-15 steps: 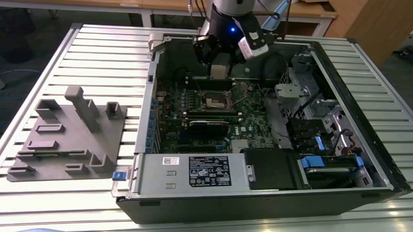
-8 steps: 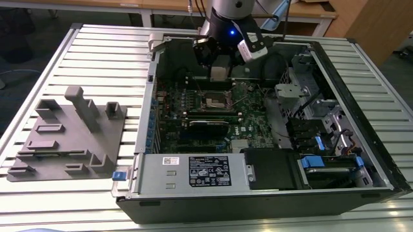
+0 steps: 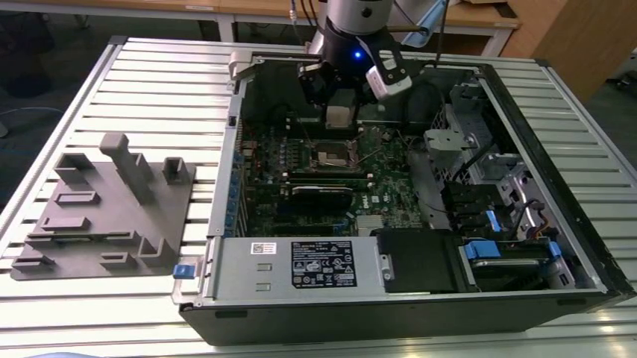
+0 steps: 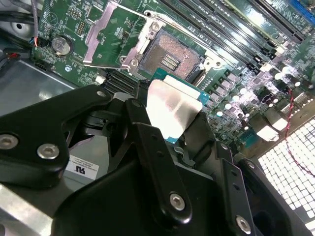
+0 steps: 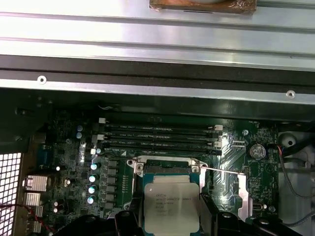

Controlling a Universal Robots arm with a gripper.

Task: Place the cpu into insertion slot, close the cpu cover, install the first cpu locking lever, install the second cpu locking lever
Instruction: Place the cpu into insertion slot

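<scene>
My gripper (image 3: 341,119) hangs inside the open computer case, shut on the cpu (image 3: 341,115). In both wrist views the cpu (image 4: 173,109) (image 5: 171,209) is a flat silver-topped chip with a green edge, clamped between my black fingers (image 4: 147,142). It sits a little above the motherboard, just off the insertion slot (image 4: 170,59) (image 5: 165,169) (image 3: 339,155), whose dark centre lies bare. The cpu cover (image 4: 106,32) (image 5: 244,194) is swung open to one side of the slot. A thin locking lever (image 5: 221,169) stands raised beside it.
Long black memory slots (image 5: 160,137) run right beside the socket. The case walls (image 3: 234,142) ring the motherboard, with a power supply (image 3: 298,265) and drive bays with blue tabs (image 3: 493,250) at the near side. A grey fixture block (image 3: 100,216) rests at the exterior view's left.
</scene>
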